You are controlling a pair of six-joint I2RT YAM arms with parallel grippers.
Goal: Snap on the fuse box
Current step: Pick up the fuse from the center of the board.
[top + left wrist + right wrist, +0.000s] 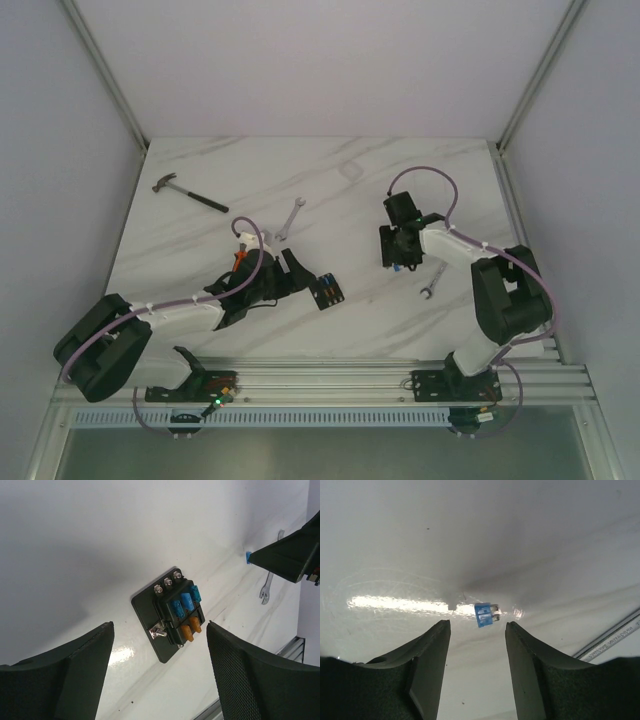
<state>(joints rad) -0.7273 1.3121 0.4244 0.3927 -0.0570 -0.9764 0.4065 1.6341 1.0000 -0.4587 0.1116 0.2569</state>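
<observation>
The fuse box is a small black block lying flat on the white marble table, left of centre. In the left wrist view the fuse box shows blue and amber fuses, three screws and a metal toggle. My left gripper is open and empty, just left of the box; in its own view the left gripper stands short of the box, apart from it. My right gripper is open over a loose blue fuse, which lies on the table just beyond the right gripper.
A hammer lies at the back left. One wrench lies behind the left gripper, and another wrench lies near the right arm. An orange-handled tool is partly hidden by the left arm. A metal rail runs along the near edge.
</observation>
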